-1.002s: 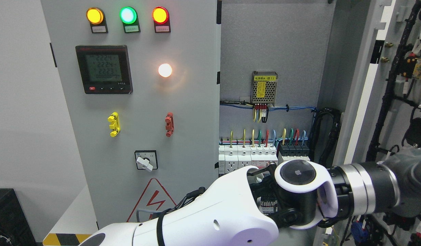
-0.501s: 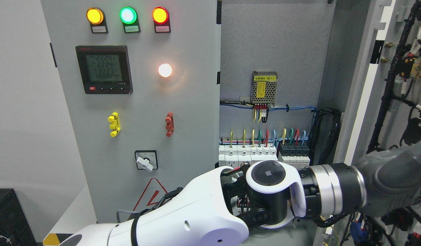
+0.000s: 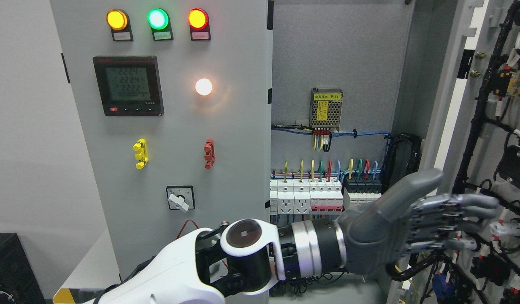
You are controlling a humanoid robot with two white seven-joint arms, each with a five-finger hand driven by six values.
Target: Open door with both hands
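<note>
The grey cabinet's left door [image 3: 180,139] stands shut and carries lamps, a meter and switches. The right door [image 3: 448,109] is swung wide to the right, so its inner face with black cable looms [image 3: 496,126] shows. My left arm enters at the lower left and reaches across the opening. Its grey left hand [image 3: 450,207] has straight fingers [image 3: 475,202] and a raised thumb and holds nothing. The fingertips lie over the right door's inner edge; whether they touch it I cannot tell. My right arm is out of view.
Inside the cabinet, a row of breakers [image 3: 323,196] with coloured wires sits just behind my forearm, and a mesh power supply [image 3: 326,108] is mounted higher up. A black box [image 3: 11,270] stands at the lower left beside a white wall.
My left arm has drawn back to the left by a large stretch. The hand, earlier out past the right edge, has come into view with its fingers straight.
</note>
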